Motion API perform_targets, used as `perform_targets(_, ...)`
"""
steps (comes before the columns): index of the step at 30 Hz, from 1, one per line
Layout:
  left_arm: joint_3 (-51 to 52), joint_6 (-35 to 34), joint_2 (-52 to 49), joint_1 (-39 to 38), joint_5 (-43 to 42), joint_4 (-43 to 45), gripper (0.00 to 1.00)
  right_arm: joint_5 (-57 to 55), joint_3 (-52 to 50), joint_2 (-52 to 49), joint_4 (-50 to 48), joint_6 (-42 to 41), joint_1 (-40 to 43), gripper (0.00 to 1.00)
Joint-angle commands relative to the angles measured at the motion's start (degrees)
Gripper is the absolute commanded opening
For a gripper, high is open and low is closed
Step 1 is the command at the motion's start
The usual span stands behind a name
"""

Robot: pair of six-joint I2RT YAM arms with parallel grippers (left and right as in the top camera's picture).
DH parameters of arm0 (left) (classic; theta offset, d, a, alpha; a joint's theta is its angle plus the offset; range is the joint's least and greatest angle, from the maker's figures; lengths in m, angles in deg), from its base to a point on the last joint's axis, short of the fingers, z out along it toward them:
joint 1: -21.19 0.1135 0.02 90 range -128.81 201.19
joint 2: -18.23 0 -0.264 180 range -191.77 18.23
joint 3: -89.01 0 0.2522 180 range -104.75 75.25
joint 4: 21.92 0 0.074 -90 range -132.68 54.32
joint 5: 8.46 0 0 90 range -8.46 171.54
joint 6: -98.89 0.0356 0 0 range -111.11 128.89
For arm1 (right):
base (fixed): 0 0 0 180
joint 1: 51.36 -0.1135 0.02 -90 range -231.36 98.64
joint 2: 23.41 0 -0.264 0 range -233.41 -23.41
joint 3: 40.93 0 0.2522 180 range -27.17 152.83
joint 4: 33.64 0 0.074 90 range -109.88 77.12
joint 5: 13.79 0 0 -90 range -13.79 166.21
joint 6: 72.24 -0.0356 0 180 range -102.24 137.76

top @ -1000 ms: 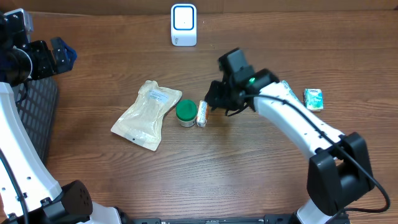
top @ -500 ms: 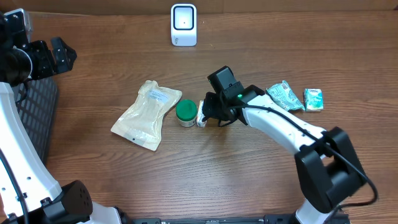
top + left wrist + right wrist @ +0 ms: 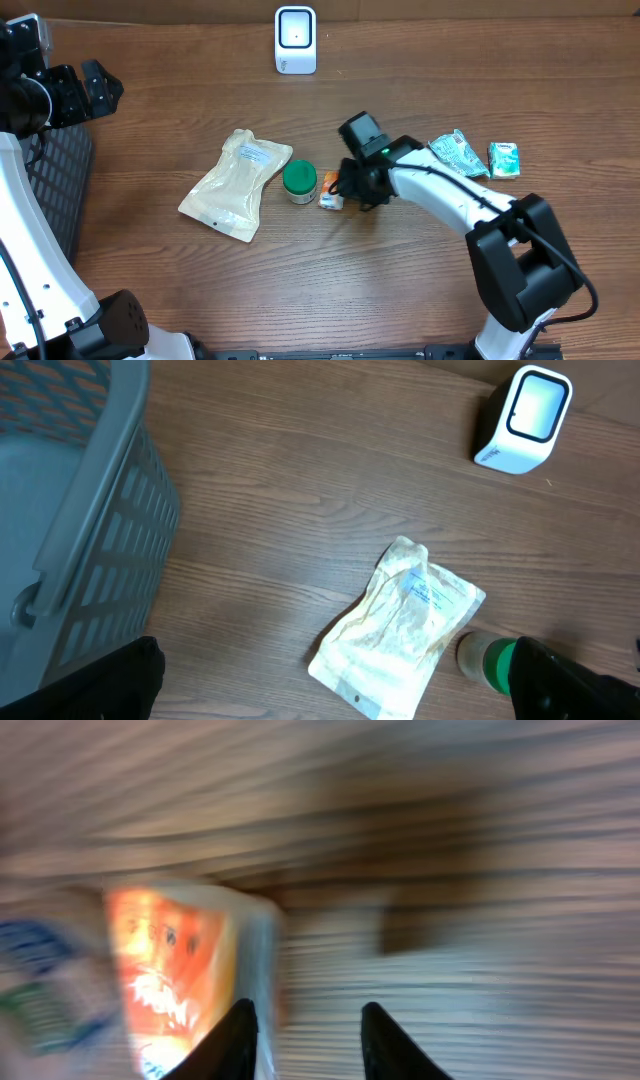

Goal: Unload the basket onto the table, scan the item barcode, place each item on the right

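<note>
A small orange-and-white packet (image 3: 331, 189) lies on the wooden table just right of a green-lidded jar (image 3: 299, 182). My right gripper (image 3: 346, 187) is low over the table at the packet's right edge. In the blurred right wrist view the packet (image 3: 170, 970) sits against the outside of the left finger, and the right gripper (image 3: 305, 1020) stands open with bare wood between its tips. The white scanner (image 3: 295, 40) stands upright at the back centre. My left gripper (image 3: 95, 85) hangs wide open at the far left, holding nothing.
A tan pouch (image 3: 237, 184) lies left of the jar. A crumpled green packet (image 3: 458, 153) and a small green box (image 3: 504, 159) lie to the right. A grey mesh basket (image 3: 55, 180) stands at the left edge.
My right gripper moved down to the small packet. The packet turned from its silver side to its orange face and shifted slightly right. The left arm stayed put.
</note>
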Motion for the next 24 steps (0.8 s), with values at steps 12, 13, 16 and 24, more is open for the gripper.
perform_targets(12, -0.15, 0.68, -0.2, -0.39, 0.13, 0.04, 1.0, 15.78, 5.31, -0.15, 8.09, 9.79, 8.07, 0.37)
perform_targets(13, -0.15, 0.68, -0.2, -0.39, 0.11, 0.04, 1.0, 15.74, 5.27, -0.15, 7.98, 9.73, 7.37, 0.37)
perform_targets(16, -0.15, 0.68, -0.2, -0.39, 0.13, 0.04, 1.0, 13.97, 4.44, -0.17, 7.04, 6.16, 5.18, 0.38)
perform_targets(24, -0.15, 0.68, -0.2, -0.39, 0.13, 0.04, 1.0, 13.94, -2.14, -0.22, -0.79, -0.22, 2.14, 0.4)
